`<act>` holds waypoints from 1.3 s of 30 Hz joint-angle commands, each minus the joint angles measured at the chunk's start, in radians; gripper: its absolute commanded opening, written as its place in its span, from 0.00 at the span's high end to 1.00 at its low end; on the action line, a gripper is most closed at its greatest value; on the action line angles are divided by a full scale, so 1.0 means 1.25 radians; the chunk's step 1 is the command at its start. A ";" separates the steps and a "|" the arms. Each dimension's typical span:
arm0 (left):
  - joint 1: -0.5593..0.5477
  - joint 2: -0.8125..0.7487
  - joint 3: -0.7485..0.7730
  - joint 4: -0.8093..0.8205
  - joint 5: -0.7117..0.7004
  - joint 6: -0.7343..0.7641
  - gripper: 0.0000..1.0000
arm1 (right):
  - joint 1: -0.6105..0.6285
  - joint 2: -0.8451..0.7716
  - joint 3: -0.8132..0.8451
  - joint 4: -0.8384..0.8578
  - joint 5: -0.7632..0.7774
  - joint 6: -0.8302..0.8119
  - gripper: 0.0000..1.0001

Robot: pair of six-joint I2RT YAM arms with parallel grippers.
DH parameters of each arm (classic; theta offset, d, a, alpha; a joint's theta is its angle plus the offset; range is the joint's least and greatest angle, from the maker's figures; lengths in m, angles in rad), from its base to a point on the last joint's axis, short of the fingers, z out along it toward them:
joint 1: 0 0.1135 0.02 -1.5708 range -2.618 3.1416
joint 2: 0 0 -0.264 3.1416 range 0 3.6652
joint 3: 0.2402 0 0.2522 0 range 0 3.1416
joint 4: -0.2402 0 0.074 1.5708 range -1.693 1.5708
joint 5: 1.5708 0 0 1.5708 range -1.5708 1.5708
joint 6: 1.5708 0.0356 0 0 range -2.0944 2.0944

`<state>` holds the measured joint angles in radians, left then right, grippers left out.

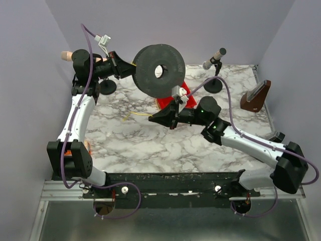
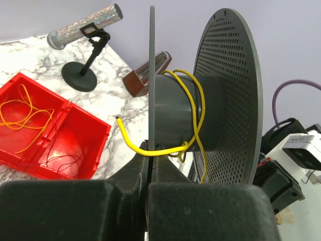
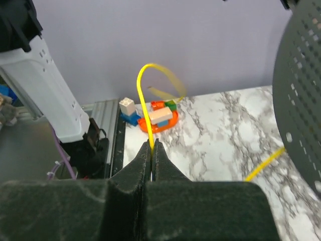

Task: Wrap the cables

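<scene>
A dark grey perforated spool [image 1: 155, 70] hangs above the table, and my left gripper [image 2: 151, 153] is shut on the edge of its thin flange [image 2: 152, 75]. A yellow cable [image 2: 193, 100] loops loosely round the hub, one end sticking out toward the left. From above, the left gripper [image 1: 131, 70] meets the spool from the left. My right gripper [image 3: 151, 145] is shut on the yellow cable [image 3: 144, 95], which arches up from its tips; another stretch [image 3: 263, 164] runs toward the spool. In the top view the right gripper [image 1: 154, 118] sits below the spool, with cable [image 1: 138, 114] trailing left.
A red bin [image 2: 75, 145] holding more thin orange cables [image 2: 22, 110] lies behind the spool. A microphone on a stand [image 1: 214, 60] and a brown metronome [image 1: 256, 95] stand at the back right. Toy blocks on an orange plate [image 3: 160, 118] sit near the left arm's base.
</scene>
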<state>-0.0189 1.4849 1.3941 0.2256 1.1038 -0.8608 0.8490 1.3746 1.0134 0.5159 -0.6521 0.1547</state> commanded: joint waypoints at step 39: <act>-0.085 -0.125 0.009 -0.912 0.047 0.922 1.00 | -0.439 0.102 -0.003 0.365 0.022 0.430 0.99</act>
<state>-0.0845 1.3720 1.4082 -0.7364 1.1515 0.1074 0.3138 1.4727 0.8829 1.0340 -0.6128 0.7193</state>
